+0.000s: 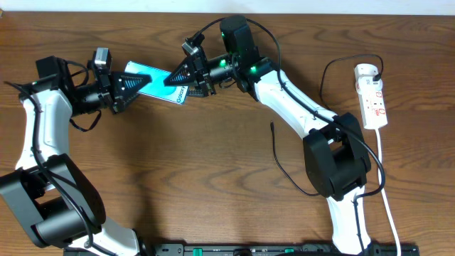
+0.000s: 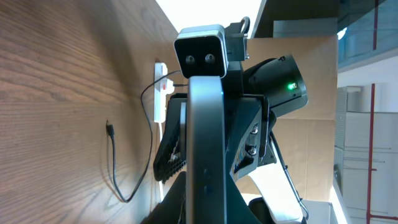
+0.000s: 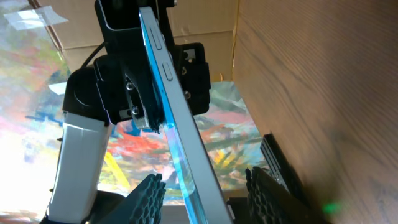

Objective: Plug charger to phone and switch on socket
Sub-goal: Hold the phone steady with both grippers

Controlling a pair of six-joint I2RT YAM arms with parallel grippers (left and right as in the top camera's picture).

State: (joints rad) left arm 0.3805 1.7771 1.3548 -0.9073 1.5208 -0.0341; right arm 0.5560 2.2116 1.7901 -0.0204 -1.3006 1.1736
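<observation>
The phone (image 1: 151,77), with its cyan screen, is held off the table between both grippers. My left gripper (image 1: 136,87) is shut on its left end. In the left wrist view the phone (image 2: 205,137) stands edge-on between that gripper's fingers (image 2: 208,208). My right gripper (image 1: 179,75) is open around the phone's right end. In the right wrist view the phone (image 3: 180,130) passes between the two fingers (image 3: 205,182) with a gap on each side. The charger's plug tip (image 1: 272,126) lies loose on the table, and it also shows in the left wrist view (image 2: 109,129). The socket strip (image 1: 374,99) lies at the far right.
The thin black charger cable (image 1: 281,167) curls across the table under my right arm and loops up to the white adapter (image 1: 366,71) on the strip. The strip's white cord (image 1: 387,192) runs towards the front edge. The strip shows in the left wrist view (image 2: 161,93).
</observation>
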